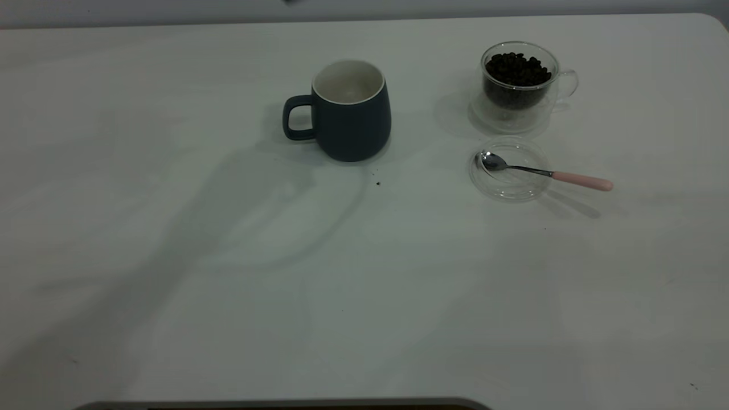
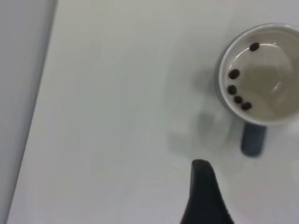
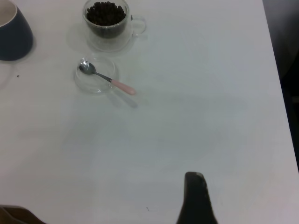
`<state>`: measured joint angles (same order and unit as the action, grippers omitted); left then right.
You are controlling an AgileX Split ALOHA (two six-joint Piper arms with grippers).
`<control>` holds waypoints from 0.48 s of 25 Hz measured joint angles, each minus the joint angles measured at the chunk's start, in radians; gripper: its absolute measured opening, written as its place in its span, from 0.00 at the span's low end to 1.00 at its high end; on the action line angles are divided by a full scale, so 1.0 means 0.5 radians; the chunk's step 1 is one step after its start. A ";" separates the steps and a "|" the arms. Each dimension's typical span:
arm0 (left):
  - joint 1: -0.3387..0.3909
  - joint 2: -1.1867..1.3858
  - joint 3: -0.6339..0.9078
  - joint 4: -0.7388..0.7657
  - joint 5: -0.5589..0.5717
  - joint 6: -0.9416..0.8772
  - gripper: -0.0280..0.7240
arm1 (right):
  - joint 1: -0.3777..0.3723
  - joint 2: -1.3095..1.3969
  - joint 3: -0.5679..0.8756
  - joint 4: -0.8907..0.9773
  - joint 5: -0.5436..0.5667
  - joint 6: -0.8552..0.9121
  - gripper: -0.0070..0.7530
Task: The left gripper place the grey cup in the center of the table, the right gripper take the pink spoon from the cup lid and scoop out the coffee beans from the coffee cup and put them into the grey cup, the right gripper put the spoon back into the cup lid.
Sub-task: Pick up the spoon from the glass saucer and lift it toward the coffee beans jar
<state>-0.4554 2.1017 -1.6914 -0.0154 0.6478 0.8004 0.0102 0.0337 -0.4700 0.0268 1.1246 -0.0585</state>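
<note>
Left hand (image 2: 203, 196) shows only as a black tip in its wrist view, above bare table (image 1: 228, 285) just beside the grey cup (image 1: 350, 122). It holds nothing that can be seen, and I cannot tell if it is open or shut. The cup stands upright about midway between the left and right edges, closer to the far edge, with its handle toward the left edge. A few beans (image 2: 233, 73) lie in its white inside. Toward the far right corner is the glass coffee cup (image 1: 515, 85), still well filled with coffee beans (image 1: 517, 69). Just on its near side is the lid (image 1: 507, 185). The pink spoon (image 1: 541, 172) has its bowl inside the lid and its handle over the rim, pointing to the right edge. Right hand (image 3: 196, 198) is well apart from all this, nearer the right edge, with nothing seen in it; open or shut cannot be told. Judgement: scoop and return look done, so only clearing off is left. To do that well, lift both hands straight up and away, keep the left one off the cup handle, and leave the spoon alone, since its overhanging handle could tip it out of the lid.
</note>
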 joint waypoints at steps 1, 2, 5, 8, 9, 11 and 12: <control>0.000 -0.081 0.000 0.017 0.081 -0.093 0.79 | 0.000 0.000 0.000 0.000 0.000 0.000 0.77; 0.000 -0.149 0.000 0.056 0.165 -0.188 0.79 | 0.000 0.000 0.000 0.000 0.000 0.000 0.77; 0.000 -0.399 0.000 0.236 0.424 -0.529 0.79 | 0.000 0.000 0.000 0.000 0.000 0.000 0.77; 0.000 -0.620 0.000 0.443 0.693 -0.982 0.79 | 0.000 0.000 0.000 0.000 0.000 0.000 0.77; 0.000 -0.679 0.000 0.514 0.793 -1.119 0.79 | 0.000 0.000 0.000 0.000 0.000 0.000 0.77; 0.000 -0.806 0.000 0.654 0.990 -1.296 0.79 | 0.000 0.000 0.000 0.000 0.000 0.000 0.77; 0.000 -0.862 0.000 0.706 1.045 -1.355 0.79 | 0.000 0.000 0.000 0.000 0.000 0.000 0.77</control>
<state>-0.4554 1.6708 -1.6914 0.3375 1.1702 0.1227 0.0102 0.0337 -0.4700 0.0268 1.1246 -0.0585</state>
